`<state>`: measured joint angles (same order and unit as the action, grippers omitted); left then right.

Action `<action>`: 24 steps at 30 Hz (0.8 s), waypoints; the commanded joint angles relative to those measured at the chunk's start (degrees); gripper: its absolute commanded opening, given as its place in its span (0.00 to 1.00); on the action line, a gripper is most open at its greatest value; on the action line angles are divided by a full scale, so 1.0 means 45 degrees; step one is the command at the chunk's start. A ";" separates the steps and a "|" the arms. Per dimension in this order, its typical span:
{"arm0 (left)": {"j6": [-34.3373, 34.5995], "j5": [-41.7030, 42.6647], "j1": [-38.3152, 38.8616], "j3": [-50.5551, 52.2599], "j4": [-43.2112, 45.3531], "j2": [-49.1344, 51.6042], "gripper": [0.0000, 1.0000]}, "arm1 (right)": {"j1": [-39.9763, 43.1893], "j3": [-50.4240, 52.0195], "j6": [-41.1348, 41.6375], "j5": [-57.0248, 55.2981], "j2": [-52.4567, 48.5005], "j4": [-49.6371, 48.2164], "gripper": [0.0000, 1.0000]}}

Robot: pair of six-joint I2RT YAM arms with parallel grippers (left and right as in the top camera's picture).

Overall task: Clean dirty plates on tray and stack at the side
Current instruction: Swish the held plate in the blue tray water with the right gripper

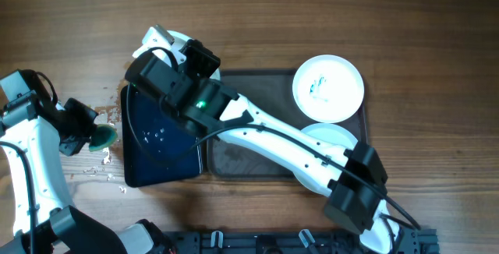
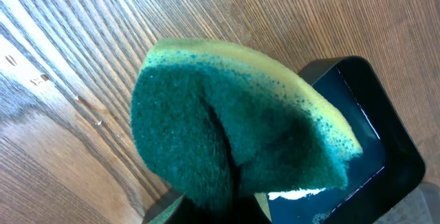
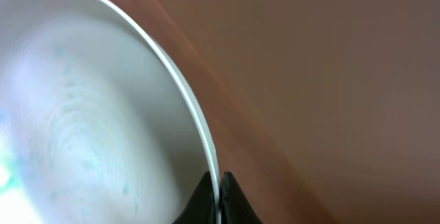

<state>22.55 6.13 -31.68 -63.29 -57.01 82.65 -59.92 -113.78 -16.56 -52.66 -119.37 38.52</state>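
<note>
White and rigid, the three plates should handle as stiff, smooth, breakable ware. We judge them light enough for one arm but slippery when wet.

**Position of parts**
- The first plate [image 1: 178, 42] sits beyond the far left corner of the tray [image 1: 257, 79], at the far end of the smaller blue tray [image 1: 160, 149]. It is lifted clear of the table [image 1: 390, 20].
- The second plate [image 1: 328, 88] lies in the tray's far right corner, with a blue smear at its centre.
- The third plate [image 1: 331, 135] lies just nearer than the second, partly hidden under the right arm.

**Grippers**
- The right gripper [image 3: 218, 195] is clamped on the first plate's rim, one finger on each face of the edge. Faint blue traces show on the inner face.
- The left gripper [image 1: 84, 133] is clamped on the sponge [image 2: 234, 128], a soft pad with a green scouring face and yellow backing, folded by the grip. It hangs over the table just left of the blue tray.

**Handling**
- We take hold at the rim, where the shallow lip gives both fingers purchase.
- A rim pinch lets the plate pivot, so we advise wiping close to the held edge with light pressure.
- When stacking, we lower each plate flat, because we judge that edge contact could chip it.
</note>
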 commanded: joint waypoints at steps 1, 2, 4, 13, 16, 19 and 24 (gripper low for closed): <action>-0.0257 0.0209 -0.0083 -0.0155 0.0039 0.0068 0.04 | -0.0146 -0.0194 -0.0597 0.3803 -0.0010 0.1248 0.04; -0.0257 0.0209 -0.0083 -0.0155 0.0039 0.0068 0.04 | -0.0141 -0.0194 0.1647 0.3162 -0.0024 0.1447 0.04; -0.0257 0.0209 -0.0083 -0.0155 0.0058 0.0068 0.04 | -0.0141 -0.0194 0.2127 0.3322 -0.0005 0.1758 0.04; -0.0257 0.0214 -0.0083 -0.0155 -0.0010 0.0068 0.04 | -0.0083 -0.0194 0.5445 -0.0651 0.0010 0.3031 0.04; -0.0257 0.0214 -0.0083 -0.0155 0.0029 0.0068 0.04 | 0.0010 -0.0194 0.1919 0.5090 0.0029 0.3274 0.04; -0.0257 0.0214 -0.0078 -0.0155 -0.0015 0.0068 0.04 | -0.0180 -0.0199 0.2603 0.4318 0.0073 0.3667 0.04; -0.0257 0.0214 -0.0078 -0.0155 -0.0087 0.0068 0.04 | 0.0000 -0.0199 0.5260 0.2579 0.0199 0.3706 0.04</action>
<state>22.55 6.15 -31.68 -63.29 -57.56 82.67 -60.31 -113.93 4.01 -39.05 -119.48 56.05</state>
